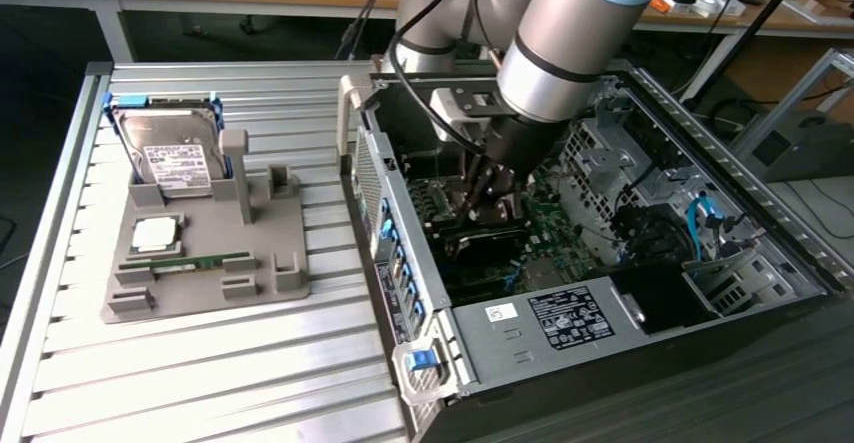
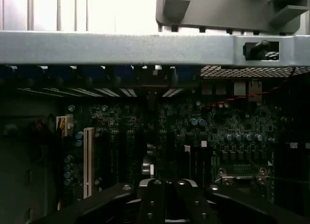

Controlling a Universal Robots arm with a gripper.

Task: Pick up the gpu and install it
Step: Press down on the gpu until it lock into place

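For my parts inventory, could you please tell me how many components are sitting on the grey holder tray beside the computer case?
3: hard drive upright at the back, silver chip mid-tray, green memory stick lying in front.

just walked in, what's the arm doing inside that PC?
The arm has its gripper reached down inside the open computer case, shut and low over the motherboard. A dark card sits right under it, probably the gpu, and it is not gripped, though whether it is fully seated is hard to tell. On the grey holder beside the case, the hard drive and the green memory stick sit untouched.
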